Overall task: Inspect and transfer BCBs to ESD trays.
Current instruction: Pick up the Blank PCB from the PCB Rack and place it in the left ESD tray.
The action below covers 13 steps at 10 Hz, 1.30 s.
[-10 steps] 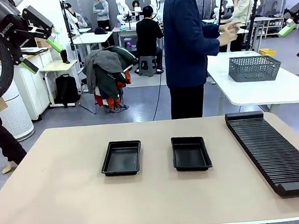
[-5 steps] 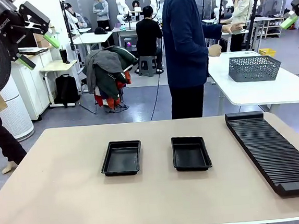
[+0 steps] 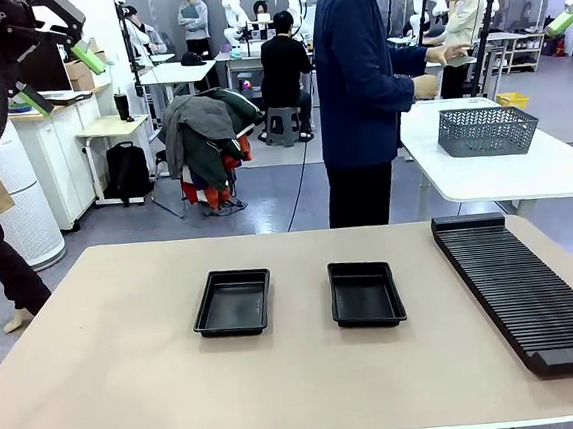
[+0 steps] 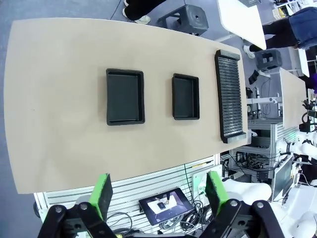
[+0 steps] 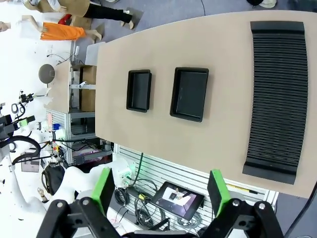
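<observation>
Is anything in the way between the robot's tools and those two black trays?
Nothing visible. The left tool and right tool hang open high above the table; both black trays lie empty and uncovered, with the slotted rack off to one side.

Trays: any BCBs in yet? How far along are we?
Done: nothing; left tray and right tray sit empty. In hand: nothing; left gripper and right gripper hang open, high over the table. Left: every inspection and transfer.
</observation>
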Tool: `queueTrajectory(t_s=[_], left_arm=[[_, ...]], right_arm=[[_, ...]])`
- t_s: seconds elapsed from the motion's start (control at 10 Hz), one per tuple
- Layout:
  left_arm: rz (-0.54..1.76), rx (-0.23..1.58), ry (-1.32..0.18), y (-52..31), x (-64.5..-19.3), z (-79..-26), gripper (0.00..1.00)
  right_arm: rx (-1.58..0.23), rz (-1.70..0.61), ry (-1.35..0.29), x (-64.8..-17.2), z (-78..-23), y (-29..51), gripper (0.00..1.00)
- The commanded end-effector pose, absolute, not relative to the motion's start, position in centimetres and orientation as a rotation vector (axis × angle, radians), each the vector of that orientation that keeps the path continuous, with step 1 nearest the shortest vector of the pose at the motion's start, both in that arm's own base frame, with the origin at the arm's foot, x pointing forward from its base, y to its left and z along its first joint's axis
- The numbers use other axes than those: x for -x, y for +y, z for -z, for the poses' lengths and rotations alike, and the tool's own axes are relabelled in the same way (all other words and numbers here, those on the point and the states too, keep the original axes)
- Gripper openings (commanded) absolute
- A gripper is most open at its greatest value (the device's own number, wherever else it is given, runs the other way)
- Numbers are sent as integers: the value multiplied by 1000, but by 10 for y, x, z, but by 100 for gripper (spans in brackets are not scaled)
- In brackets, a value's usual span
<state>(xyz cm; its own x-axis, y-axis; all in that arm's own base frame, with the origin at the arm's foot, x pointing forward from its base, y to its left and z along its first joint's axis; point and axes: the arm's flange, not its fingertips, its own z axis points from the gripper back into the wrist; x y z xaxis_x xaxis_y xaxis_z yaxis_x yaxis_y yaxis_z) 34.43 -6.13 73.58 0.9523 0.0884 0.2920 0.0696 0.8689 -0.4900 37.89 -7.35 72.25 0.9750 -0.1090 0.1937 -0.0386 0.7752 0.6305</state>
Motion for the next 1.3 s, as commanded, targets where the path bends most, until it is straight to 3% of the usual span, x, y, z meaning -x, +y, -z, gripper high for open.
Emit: queueTrajectory(t_s=[0.0,1.2], left_arm=[[-32,487,-306,-61,-344,-739,100],[-25,418,-319,-67,-341,-749,100]], right_arm=[[-662,66,-210,-376,-725,-76,100],[-505,115,-244,-366,-749,-76,100]])
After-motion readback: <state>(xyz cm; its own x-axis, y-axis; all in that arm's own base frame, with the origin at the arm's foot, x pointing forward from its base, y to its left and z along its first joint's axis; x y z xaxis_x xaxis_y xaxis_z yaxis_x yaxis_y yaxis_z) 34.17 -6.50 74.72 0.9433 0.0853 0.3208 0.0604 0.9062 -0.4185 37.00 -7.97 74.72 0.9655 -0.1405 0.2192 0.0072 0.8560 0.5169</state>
